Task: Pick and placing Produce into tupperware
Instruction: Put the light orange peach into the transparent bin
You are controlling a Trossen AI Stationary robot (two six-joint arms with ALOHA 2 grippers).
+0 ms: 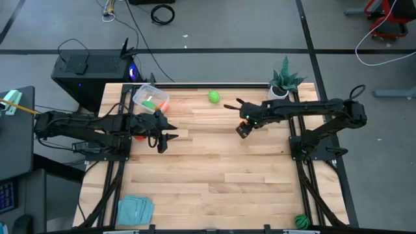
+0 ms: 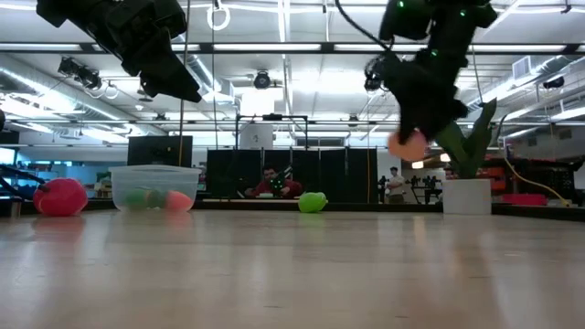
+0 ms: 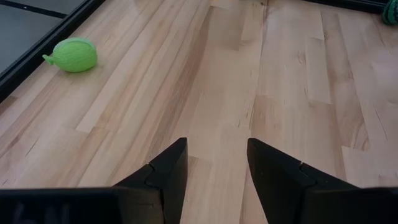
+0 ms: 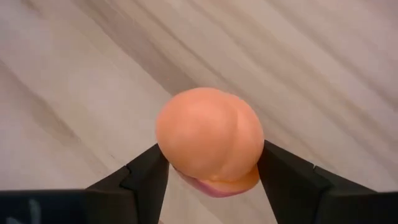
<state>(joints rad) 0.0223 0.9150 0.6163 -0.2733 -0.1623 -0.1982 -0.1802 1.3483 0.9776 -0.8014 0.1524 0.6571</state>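
My right gripper [image 1: 242, 130] hangs above the table's middle-right, shut on a peach-orange rounded toy fruit [image 4: 209, 134], which the low view shows lifted [image 2: 407, 144]. My left gripper [image 1: 164, 142] is open and empty, raised over the table's left part, near the clear tupperware [image 1: 151, 99]. A green piece and an orange piece lie inside the tub. The light green ball [image 1: 214, 97] rests on the wood near the far edge and shows again in the left wrist view [image 3: 73, 55]. A red piece [image 2: 59, 196] lies left of the tub. The dark green striped ball [image 1: 300, 221] sits at the near right corner. My right gripper pinches the peach-orange fruit between its two fingers, one pad [image 4: 146, 177] on each of the fruit's opposite sides [image 4: 171, 146]. The fingers point down at it from above. The fruit is lifted clear of the table.
A spiky potted plant in a white pot [image 1: 284, 83] stands at the far right corner. A flat pale-blue square piece [image 1: 135, 209] lies at the near left corner. Bare wood [image 1: 214, 169] spreads across the table's middle and near side. People show in the room beyond [image 2: 271, 183].
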